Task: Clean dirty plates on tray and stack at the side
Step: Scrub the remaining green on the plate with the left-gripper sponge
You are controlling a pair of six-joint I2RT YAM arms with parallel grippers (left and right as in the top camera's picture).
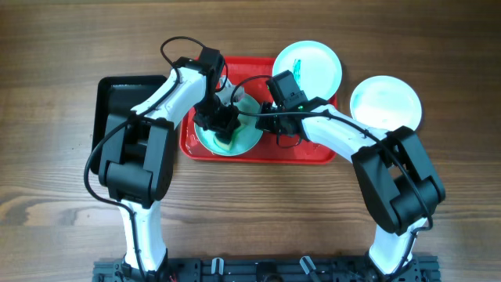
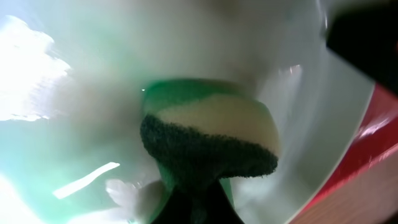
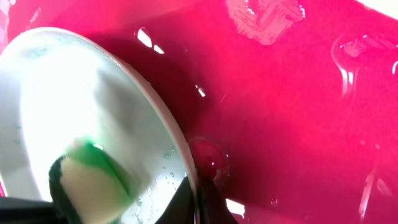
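Note:
A pale aqua plate (image 1: 247, 138) lies tilted in the left part of the red tray (image 1: 313, 153). My left gripper (image 1: 225, 127) is shut on a yellow sponge with a dark green scouring side (image 2: 211, 140) and presses it into the wet plate (image 2: 74, 124). My right gripper (image 1: 261, 117) is shut on that plate's right rim (image 3: 180, 155), one finger on each side (image 3: 198, 200). A second aqua plate with a green smear (image 1: 309, 66) sits at the tray's far edge. A third pale plate (image 1: 385, 102) lies on the table to the right and looks smear-free.
A smaller black tray (image 1: 117, 98) lies left of the red tray, under the left arm. The red tray's floor (image 3: 298, 93) is wet, with droplets. Both arms meet at the plate in the tray's left part.

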